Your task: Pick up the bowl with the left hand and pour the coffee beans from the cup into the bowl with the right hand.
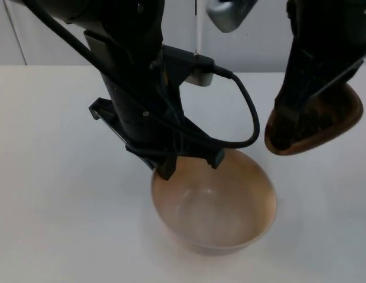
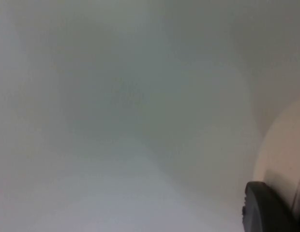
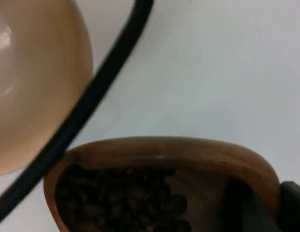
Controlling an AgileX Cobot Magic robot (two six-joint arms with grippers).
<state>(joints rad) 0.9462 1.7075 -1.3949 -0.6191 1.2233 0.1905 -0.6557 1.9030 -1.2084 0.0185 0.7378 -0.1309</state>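
Bowl [image 1: 215, 203] under left hand [image 1: 186, 165]

There is one wide, round, pale tan bowl [image 1: 213, 203], its inside bare. There is one dark brown wooden cup [image 1: 316, 125]. In the cup lies a heap of dark roasted coffee beans [image 3: 123, 200], too many and too closely packed to count. There is one white desk [image 1: 53, 177]. Two black robot arms reach in.
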